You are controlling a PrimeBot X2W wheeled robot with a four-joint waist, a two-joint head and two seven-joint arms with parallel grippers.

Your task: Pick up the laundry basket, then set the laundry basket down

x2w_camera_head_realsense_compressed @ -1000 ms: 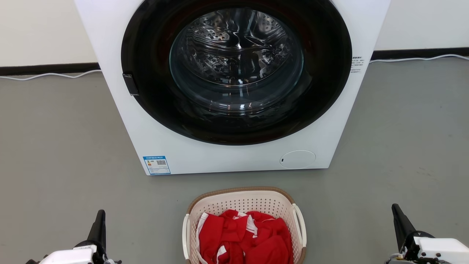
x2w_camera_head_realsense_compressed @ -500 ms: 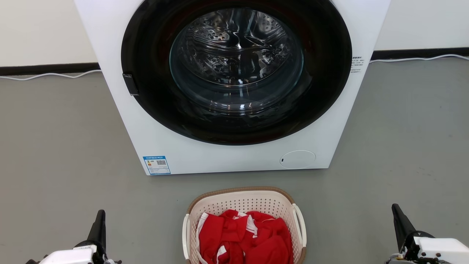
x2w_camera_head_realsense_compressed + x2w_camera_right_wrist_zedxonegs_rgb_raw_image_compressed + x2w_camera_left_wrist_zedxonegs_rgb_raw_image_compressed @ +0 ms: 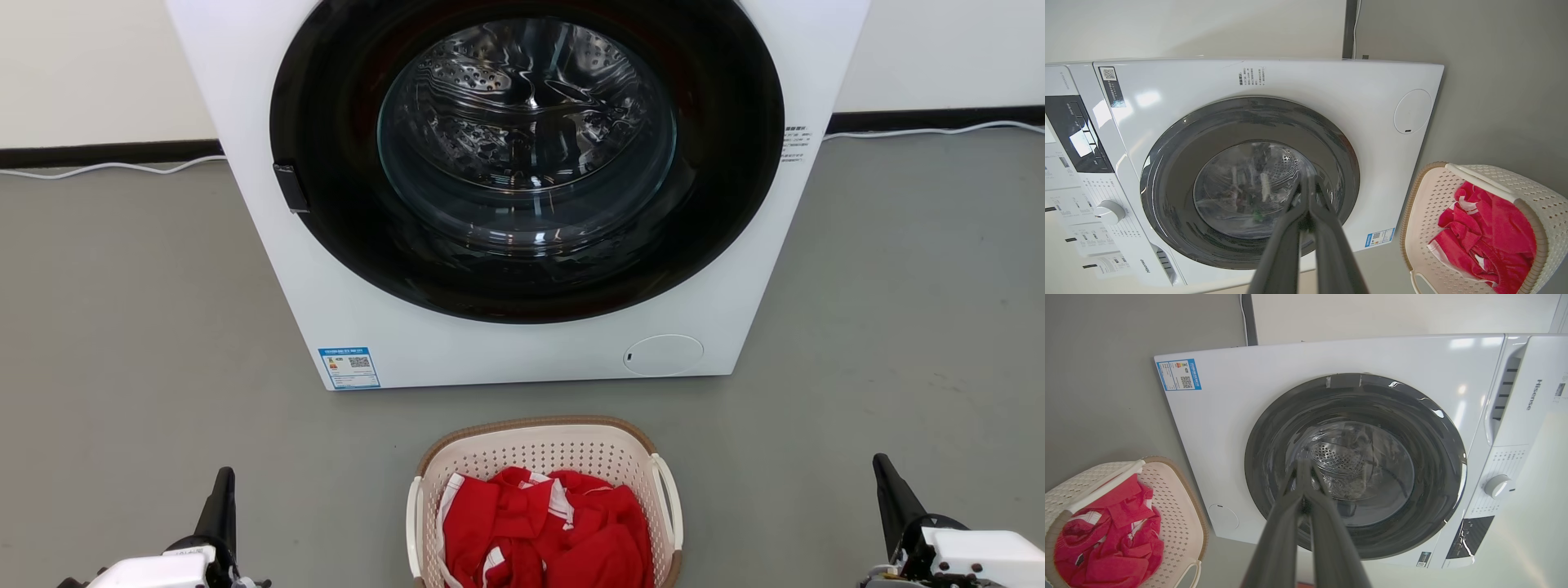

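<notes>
My left tool (image 3: 224,482) and right tool (image 3: 882,469) are both closed on nothing (fingertips pressed together), each well clear of the laundry basket (image 3: 539,452) between them. It sits on the grey floor (image 3: 122,327) near the washing machine (image 3: 343,327), holding red clothes (image 3: 547,531).

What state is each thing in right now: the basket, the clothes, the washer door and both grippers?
laundry basket: upright on the floor, not gripped, partly filled.
red clothes: crumpled inside the basket.
washing machine door: shut.
left gripper: shut, empty.
right gripper: shut, empty.
</notes>
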